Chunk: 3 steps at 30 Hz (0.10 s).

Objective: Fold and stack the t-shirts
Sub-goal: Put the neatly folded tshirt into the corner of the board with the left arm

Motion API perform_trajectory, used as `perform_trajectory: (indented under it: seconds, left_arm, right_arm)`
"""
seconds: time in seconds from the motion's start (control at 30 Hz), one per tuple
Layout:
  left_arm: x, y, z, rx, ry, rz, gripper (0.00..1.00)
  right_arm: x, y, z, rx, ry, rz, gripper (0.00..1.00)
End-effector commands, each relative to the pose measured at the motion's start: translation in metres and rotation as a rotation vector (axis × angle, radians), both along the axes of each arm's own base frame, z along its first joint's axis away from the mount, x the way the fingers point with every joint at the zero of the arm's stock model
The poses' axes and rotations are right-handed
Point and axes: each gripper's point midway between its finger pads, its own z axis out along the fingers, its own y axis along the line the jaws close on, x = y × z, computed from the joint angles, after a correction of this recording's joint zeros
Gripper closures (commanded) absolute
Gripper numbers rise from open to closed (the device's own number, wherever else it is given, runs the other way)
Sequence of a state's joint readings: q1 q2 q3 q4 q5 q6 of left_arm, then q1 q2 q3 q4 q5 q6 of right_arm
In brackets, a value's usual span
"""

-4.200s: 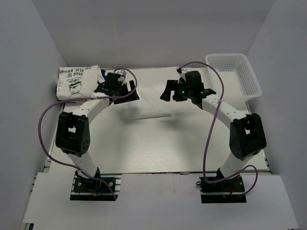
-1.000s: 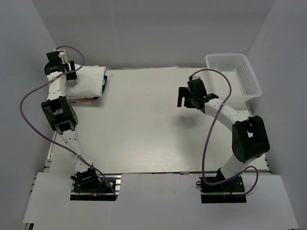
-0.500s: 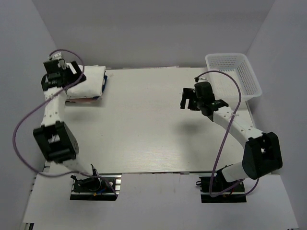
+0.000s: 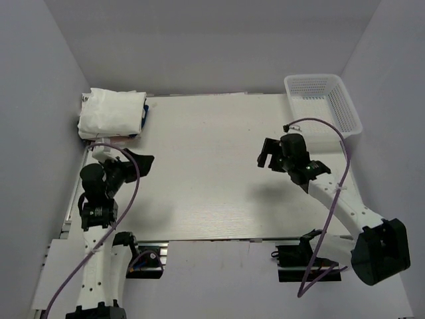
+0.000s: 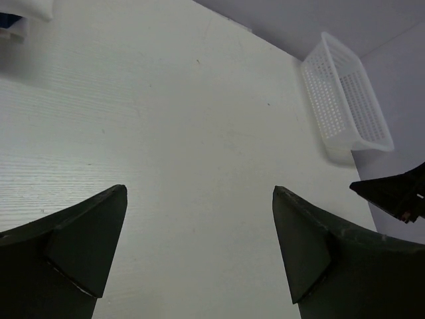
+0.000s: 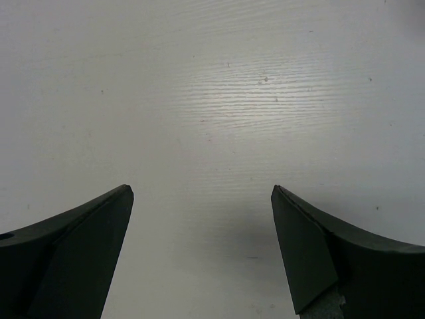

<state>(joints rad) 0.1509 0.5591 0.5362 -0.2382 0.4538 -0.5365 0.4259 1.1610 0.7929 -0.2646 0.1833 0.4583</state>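
A stack of folded white t-shirts lies at the table's far left corner, a plain white fold on top, with a blue and red edge of print showing at its right and lower sides. A corner of the stack shows at the top left of the left wrist view. My left gripper is open and empty, drawn back near the left edge, well in front of the stack; in its own view it is above bare table. My right gripper is open and empty over the right half of the table.
A white mesh basket stands at the far right corner, and shows in the left wrist view. The white table has walls on three sides. My right arm's tip shows at the left wrist view's right edge.
My left arm has drawn back from the stack toward the near left, leaving the folded shirt on top. My right arm has also pulled back a little toward its base.
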Motion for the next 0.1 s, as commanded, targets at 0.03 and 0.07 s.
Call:
perform_trajectory:
  seconds: [0.03, 0.07]
  left_arm:
    - [-0.0040, -0.0036, 0.0026, -0.022, 0.010, -0.015, 0.00]
    - [-0.0047, -0.0051, 0.0029, -0.024, 0.010, -0.024, 0.00]
  right_arm:
    - [-0.0051, -0.0044, 0.0158, 0.051, -0.081, -0.029, 0.10]
    - [-0.0069, -0.0039, 0.0139, 0.055, -0.087, -0.022, 0.10]
